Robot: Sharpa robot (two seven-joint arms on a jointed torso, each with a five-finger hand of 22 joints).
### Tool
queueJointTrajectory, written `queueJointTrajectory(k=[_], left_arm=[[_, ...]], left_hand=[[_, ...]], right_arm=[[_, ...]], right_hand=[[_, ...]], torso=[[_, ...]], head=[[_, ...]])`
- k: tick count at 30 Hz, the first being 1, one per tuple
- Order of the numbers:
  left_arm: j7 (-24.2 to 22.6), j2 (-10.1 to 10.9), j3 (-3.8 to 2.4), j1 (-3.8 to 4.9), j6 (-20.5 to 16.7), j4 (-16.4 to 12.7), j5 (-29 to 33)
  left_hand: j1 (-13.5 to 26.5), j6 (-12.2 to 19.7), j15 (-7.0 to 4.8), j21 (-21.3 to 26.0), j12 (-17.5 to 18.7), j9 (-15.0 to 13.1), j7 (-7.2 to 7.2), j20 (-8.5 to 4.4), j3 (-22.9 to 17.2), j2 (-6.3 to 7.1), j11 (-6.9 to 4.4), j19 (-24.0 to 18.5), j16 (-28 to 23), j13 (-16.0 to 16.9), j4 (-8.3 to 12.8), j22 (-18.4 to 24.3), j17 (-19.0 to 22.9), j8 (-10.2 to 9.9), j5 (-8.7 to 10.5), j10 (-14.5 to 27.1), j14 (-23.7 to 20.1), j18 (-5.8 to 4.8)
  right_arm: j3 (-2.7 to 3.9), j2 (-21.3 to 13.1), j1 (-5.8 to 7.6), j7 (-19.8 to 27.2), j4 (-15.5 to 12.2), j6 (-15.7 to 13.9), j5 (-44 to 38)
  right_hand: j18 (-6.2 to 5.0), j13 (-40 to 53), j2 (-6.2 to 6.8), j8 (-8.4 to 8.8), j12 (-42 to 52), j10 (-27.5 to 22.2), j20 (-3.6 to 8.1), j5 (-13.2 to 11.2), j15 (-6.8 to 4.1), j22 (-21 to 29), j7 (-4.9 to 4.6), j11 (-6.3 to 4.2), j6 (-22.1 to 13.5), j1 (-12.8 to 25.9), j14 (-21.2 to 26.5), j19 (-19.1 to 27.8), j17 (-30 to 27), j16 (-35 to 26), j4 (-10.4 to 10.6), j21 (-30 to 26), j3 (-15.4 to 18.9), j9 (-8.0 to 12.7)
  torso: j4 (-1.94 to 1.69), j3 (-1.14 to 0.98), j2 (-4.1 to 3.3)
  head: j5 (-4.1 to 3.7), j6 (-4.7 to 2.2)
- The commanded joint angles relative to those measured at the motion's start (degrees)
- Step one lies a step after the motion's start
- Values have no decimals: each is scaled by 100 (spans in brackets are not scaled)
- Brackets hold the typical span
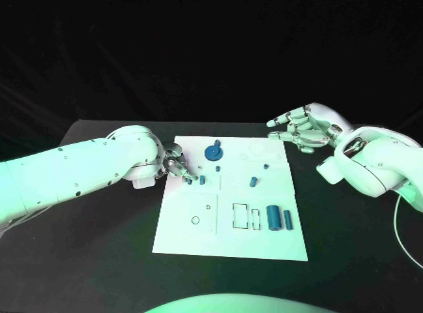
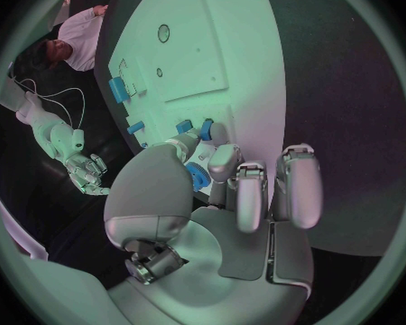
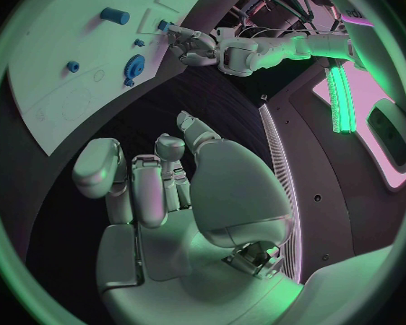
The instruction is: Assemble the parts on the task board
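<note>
On a black surface [image 1: 98, 261], the white board [image 1: 232, 242] lies between two white arms, its blue parts scattered along it: a gear [image 1: 213, 153] near the far edge, a large cylinder [image 1: 273, 218] and a slimmer one [image 1: 288, 219] toward the near edge, small pieces in the middle. The left hand [image 1: 174, 165] is low at the board's left edge, its fingers [image 2: 209, 165] bunched over a small block [image 1: 202, 179] that stands just beside them; whether they pinch anything cannot be told. The right hand [image 1: 305, 128] hovers off the board's far right corner, fingers spread and loosely curled, holding nothing. Judged from this, the step is seating a small piece near the left edge. It calls for a slow, upright press, fingers kept clear of the gear and of the neighbouring peg [image 1: 218, 169], both close enough to be knocked. The right hand stands well apart and blocks nothing.
</note>
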State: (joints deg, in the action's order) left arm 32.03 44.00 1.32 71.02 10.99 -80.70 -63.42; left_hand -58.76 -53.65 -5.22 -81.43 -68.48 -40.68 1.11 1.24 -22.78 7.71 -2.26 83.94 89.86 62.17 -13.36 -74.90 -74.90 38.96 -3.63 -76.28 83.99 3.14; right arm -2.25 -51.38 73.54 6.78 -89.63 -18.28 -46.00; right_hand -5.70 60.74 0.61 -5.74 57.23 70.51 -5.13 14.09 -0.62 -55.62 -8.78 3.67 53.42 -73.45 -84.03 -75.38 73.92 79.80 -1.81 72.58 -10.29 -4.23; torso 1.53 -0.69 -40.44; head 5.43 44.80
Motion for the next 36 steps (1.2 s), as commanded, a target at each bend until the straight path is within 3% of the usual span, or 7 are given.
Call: queueJointTrajectory(k=[1,22,24,26,29,33,36], left_arm=[[26,-8,10,-13,21,13,30],[-188,150,-2,-12,-443,-116,225],[-368,193,-12,-9,-654,-141,417],[-635,233,-23,-3,-924,-164,641],[-1126,284,-40,11,-1355,-196,996],[-1675,311,-49,24,-1777,-221,1249],[-2025,289,-53,29,-1930,-218,1247]], left_hand=[[122,-19,-30,-6,6,-21,31,-35,176,2,-10,149,14,-6,-92,-536,-1510,33,3,-18,601,-61],[192,-9,-44,24,10,-84,13,-48,663,-119,-25,144,14,-17,-299,-521,-1510,57,-11,-11,601,-55],[103,83,-34,156,168,-83,38,-44,661,-255,-5,75,14,-202,-288,-382,-1510,17,-43,118,601,-19],[-79,301,33,549,679,-66,127,-3,636,-366,77,-138,14,-781,-265,22,-1510,-80,-81,554,601,78],[-320,675,167,1622,1577,-11,310,117,597,-382,239,-722,-570,-1787,-276,1070,-915,-217,-95,1433,351,317],[-529,1061,372,3561,1936,119,548,301,598,-298,450,-1779,-1883,-2092,-301,2825,275,-347,-93,2069,-336,659],[-820,1455,587,4327,2263,342,758,481,705,-112,685,-2218,-3770,-2348,-230,3352,1862,-556,-84,2630,-1486,676]], right_arm=[[2,-2,-2,22,-7,25,11],[2,7,-2,25,17,47,15],[2,9,-3,24,22,48,14],[2,10,-3,23,27,49,14],[2,14,-3,24,36,50,14],[1,19,-5,24,43,52,14],[1,21,-6,19,44,49,14]], right_hand=[[-74,-7,2,-23,-26,-46,6,19,-26,9,-19,0,17,42,-248,33,-7,-30,31,-30,-2,8],[-74,-7,2,-23,-26,-46,6,19,-26,9,-19,0,17,42,-248,33,-7,-30,31,-30,-2,8],[-74,-7,2,-23,-26,-46,6,19,-26,9,-19,0,17,42,-248,33,-7,-30,31,-30,-2,8],[-74,-7,2,-23,-26,-46,6,19,-26,9,-19,0,17,42,-248,33,-7,-30,31,-30,-2,8],[-74,-7,2,-23,-26,-46,6,19,-26,9,-19,0,17,42,-248,33,-7,-30,31,-30,-2,8],[-74,-7,2,-23,-26,-46,6,19,-26,9,-19,0,17,42,-248,33,-7,-30,31,-30,-2,8],[-74,-7,2,-23,-26,-46,6,19,-26,9,-19,0,17,42,-248,33,-7,-30,31,-30,-2,8]], torso=[[-2,2,0],[-1,13,-4],[-1,11,-1],[-6,9,0],[-5,9,0],[-3,10,1],[-3,8,-1]], head=[[-4,-5],[-35,-14],[-39,-15],[-49,-18],[-55,-20],[-59,-24],[-66,-33]])
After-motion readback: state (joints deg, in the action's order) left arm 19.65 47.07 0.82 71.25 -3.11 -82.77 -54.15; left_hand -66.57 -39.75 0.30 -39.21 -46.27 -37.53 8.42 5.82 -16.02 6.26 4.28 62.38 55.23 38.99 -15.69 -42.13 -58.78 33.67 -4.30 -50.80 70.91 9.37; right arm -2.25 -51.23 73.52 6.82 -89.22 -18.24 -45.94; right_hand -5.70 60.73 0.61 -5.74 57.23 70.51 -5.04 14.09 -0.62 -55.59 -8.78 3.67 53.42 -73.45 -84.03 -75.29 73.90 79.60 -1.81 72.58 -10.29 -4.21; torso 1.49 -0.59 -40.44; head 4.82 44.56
